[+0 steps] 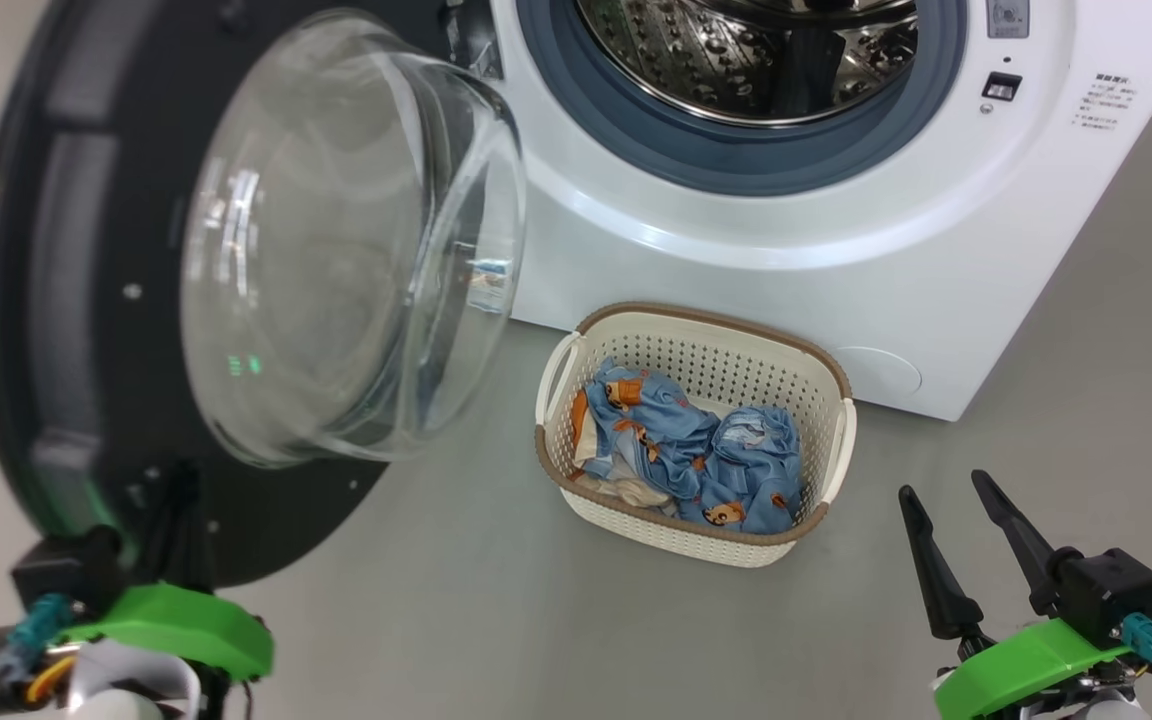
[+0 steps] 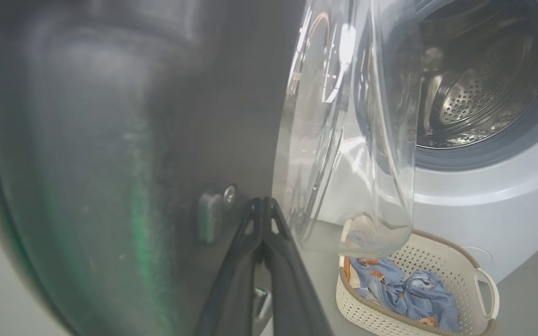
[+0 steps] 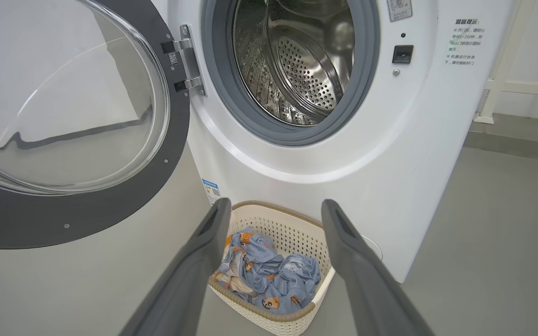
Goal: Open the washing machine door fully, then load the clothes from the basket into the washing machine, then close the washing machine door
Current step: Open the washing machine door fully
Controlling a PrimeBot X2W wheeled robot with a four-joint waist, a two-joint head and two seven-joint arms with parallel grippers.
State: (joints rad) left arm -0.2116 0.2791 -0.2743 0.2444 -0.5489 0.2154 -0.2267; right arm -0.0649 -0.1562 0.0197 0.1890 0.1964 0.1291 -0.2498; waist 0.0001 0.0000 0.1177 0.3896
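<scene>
Left gripper (image 2: 262,204): lower middle of the left wrist view, lower left of the head view. Its fingers are pressed together with nothing between them. The tips lie at the inner face of the washing machine door (image 1: 36,300), on the black ring (image 2: 157,140) just beside the glass bowl (image 1: 336,250). Contact looks likely but cannot be confirmed.

Right gripper (image 1: 944,488): lower right of the head view. Its fingers are spread wide and empty, pointing up-frame toward the basket (image 1: 716,318) and well apart from it. In the right wrist view the basket sits between the two fingers.

Washing machine door: upper left of the head view, swung well out from the washing machine (image 1: 736,270), leaving the opening unobstructed. Step one is judged done or nearly so. Whether the hinge (image 3: 187,65) has more travel cannot be told.

Clothes (image 1: 696,450): heaped in the basket at the centre of the head view, on the floor (image 1: 436,600) just in front of the machine. Drum (image 1: 756,50), top centre, looks bare.

Outstanding: all loading, then closing the door.
</scene>
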